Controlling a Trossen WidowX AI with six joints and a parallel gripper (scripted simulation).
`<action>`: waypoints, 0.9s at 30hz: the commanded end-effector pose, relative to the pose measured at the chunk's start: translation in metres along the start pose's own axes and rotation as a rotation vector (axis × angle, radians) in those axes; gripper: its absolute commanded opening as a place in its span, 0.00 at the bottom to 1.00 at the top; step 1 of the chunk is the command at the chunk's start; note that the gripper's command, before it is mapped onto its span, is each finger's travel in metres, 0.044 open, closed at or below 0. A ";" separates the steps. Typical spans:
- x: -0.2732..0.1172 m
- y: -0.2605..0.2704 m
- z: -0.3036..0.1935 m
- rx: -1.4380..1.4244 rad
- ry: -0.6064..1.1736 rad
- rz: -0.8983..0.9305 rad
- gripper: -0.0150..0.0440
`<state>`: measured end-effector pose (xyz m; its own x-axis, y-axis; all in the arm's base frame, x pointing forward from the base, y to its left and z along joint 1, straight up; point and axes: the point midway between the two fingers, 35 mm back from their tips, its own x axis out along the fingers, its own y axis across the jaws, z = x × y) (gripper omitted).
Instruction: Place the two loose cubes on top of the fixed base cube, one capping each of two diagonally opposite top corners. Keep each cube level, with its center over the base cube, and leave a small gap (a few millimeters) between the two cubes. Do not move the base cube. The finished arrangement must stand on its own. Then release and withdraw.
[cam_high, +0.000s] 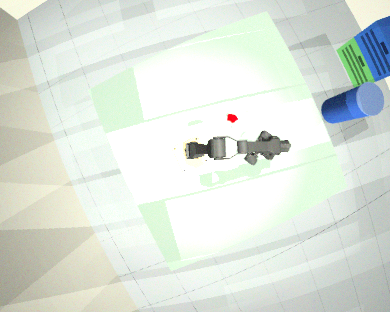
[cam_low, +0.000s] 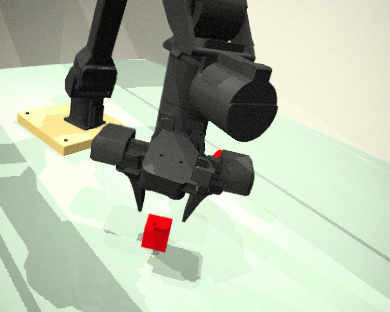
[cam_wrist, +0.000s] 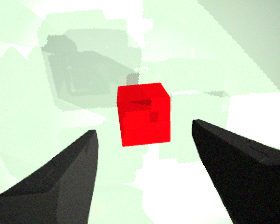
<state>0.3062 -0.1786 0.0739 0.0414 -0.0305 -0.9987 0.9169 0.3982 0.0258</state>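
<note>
One loose red cube (cam_low: 156, 233) (cam_wrist: 145, 122) lies on the table; in the top view the arm hides it. My gripper (cam_low: 162, 215) (cam_wrist: 145, 131) is open and empty, above this cube, with its fingertips apart on either side in the wrist view. The cube sits between the two fingers there, slightly turned and untouched. The other red cubes (cam_high: 232, 118) show as one jagged red patch beside the arm; only a small red corner (cam_low: 218, 153) shows behind the gripper in the exterior view. How they are stacked cannot be told now.
The arm (cam_high: 218, 148) reaches out from its yellowish base plate (cam_low: 42, 131). A blue cylinder (cam_high: 345, 106) and a green and blue box (cam_high: 356, 62) stand beyond the table's right side. The red patch is close beside the arm.
</note>
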 end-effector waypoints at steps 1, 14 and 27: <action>0.010 -0.001 -0.003 -0.004 0.013 -0.003 0.70; 0.031 -0.002 -0.003 -0.004 0.013 -0.004 0.70; 0.033 -0.002 -0.003 -0.004 0.013 -0.004 0.43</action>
<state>0.3059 -0.1784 0.0427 0.0353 -0.0264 -0.9990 0.9170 0.3982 0.0219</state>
